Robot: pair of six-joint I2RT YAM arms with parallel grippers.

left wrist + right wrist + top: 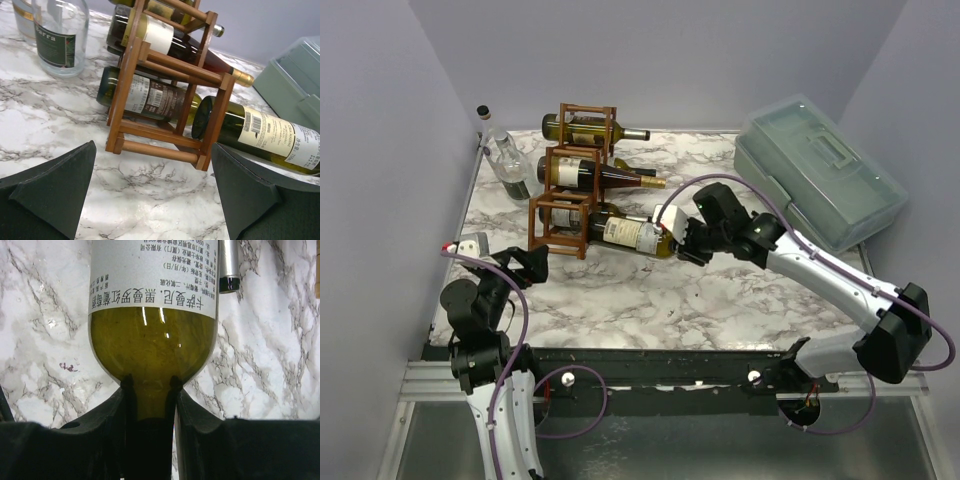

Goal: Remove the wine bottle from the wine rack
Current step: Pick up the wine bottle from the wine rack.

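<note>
Well, the right hand (678,240) is clamped on the neck of the bottle (625,232), which is held on its side above the surface (720,300), its base just beside the bottom tier of the rack (160,135). The left hand (530,262) sits near the rack, fingers spread wide, holding nothing.

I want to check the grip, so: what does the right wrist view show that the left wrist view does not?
Only the right wrist view shows the right gripper shut on the neck of the wine bottle. Only the left wrist view shows the wine rack, a clear bottle, a grey box and the open left gripper. Both show that wine bottle and the marble table.
</note>
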